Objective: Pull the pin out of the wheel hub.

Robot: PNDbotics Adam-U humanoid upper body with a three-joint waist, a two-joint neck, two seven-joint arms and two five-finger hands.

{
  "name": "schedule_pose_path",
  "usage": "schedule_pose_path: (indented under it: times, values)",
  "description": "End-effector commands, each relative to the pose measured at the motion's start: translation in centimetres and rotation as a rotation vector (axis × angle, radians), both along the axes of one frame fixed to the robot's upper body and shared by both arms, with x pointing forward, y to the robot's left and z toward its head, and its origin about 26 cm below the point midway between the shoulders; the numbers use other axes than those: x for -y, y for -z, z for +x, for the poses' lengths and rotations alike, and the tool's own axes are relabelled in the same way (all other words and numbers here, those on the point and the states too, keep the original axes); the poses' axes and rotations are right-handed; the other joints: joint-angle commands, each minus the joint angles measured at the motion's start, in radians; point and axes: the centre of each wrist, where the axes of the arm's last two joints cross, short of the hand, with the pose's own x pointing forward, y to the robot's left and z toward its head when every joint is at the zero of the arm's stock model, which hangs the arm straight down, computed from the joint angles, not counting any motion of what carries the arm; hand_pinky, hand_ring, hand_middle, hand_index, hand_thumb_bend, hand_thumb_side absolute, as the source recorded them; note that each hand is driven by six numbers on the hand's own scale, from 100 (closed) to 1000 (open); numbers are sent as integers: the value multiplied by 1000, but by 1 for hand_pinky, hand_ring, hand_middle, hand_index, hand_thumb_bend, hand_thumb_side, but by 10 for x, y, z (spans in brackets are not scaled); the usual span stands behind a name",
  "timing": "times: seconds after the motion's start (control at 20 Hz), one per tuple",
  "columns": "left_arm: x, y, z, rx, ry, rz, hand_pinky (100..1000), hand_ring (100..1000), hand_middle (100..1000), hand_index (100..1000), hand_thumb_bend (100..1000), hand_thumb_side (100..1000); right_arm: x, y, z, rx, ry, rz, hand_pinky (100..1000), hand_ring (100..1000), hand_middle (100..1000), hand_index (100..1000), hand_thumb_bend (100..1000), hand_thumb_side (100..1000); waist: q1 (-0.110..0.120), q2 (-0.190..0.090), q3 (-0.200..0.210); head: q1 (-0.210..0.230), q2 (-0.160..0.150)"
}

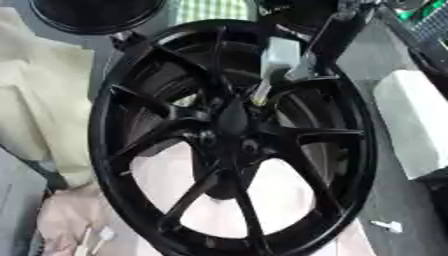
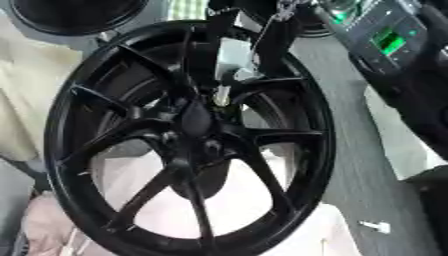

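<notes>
My right hand (image 1: 284, 62) comes down from above the wheel hub (image 1: 234, 117), fingers pinched on the pale pin (image 1: 260, 95), which sits just above the hub centre btwn two spokes. Left hand not in view. Black rim (image 1: 103, 150) fills most of the scene. White block (image 1: 416, 125) to the right of the hub, a 2nd black wheel (image 1: 92, 15) up-left, green-lit device (image 2: 385, 40) up-right
</notes>
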Motion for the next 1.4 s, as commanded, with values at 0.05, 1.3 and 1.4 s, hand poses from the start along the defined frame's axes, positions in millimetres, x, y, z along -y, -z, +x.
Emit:
schedule_pose_path:
  times: [0.05, 1.3, 1.4]
  values:
    - [-4, -9, -1, 17, 2, 30, 784, 661, 595, 746, 670, 583, 8, -20, -11, 50, -5, 20, 777, 607, 321, 506, 411, 100, 3, -26, 1, 3, -11]
    - [-14, -15, -5, 42, -39, 34, 785, 663, 597, 747, 669, 579, 216, -61, -47, 211, 606, 555, 786, 608, 322, 517, 401, 100, 4, -28, -26, 37, -14]
    - [-15, -15, -5, 47, -47, 31, 785, 663, 597, 747, 669, 579, 250, -48, -53, 261, 735, 596, 788, 611, 326, 522, 399, 100, 6, -24, -29, 42, -16]
